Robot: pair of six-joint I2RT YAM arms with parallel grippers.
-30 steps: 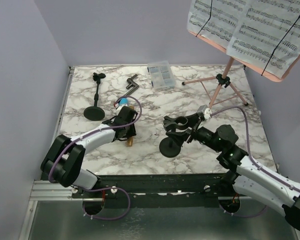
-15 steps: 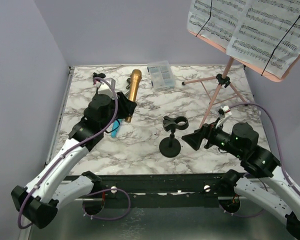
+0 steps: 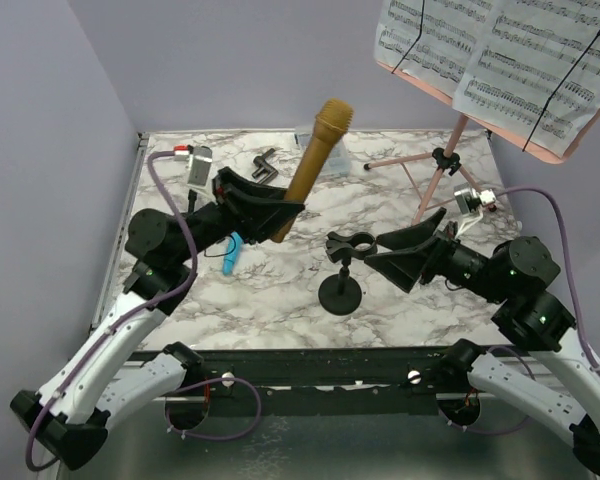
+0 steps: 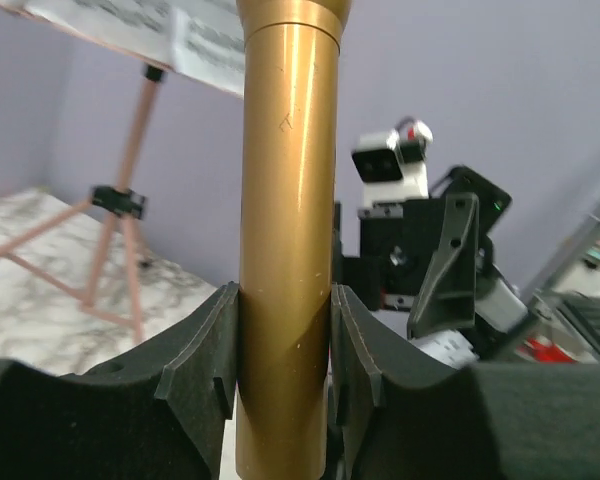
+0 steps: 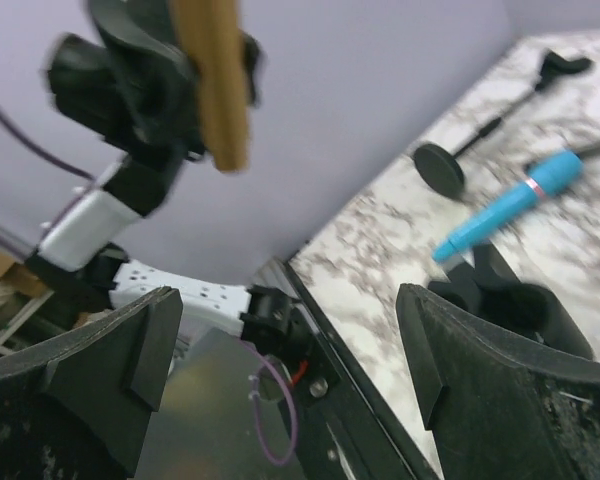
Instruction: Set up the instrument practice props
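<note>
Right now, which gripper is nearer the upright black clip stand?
Right. The right gripper, open, sits just beside the clip stand; the left gripper is farther left, clamping the gold microphone.

Marble table (image 3: 280, 288): blue microphone (image 3: 231, 254), upright black pole (image 3: 339, 296), tripod legs (image 3: 442, 158).

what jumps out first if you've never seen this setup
The gold microphone stands out first, held high over the middle of the marble table, clamped in the left gripper. Next comes the pink music rack with white pages at the far right, and the right gripper, wide open, beside the upright black pole.
</note>
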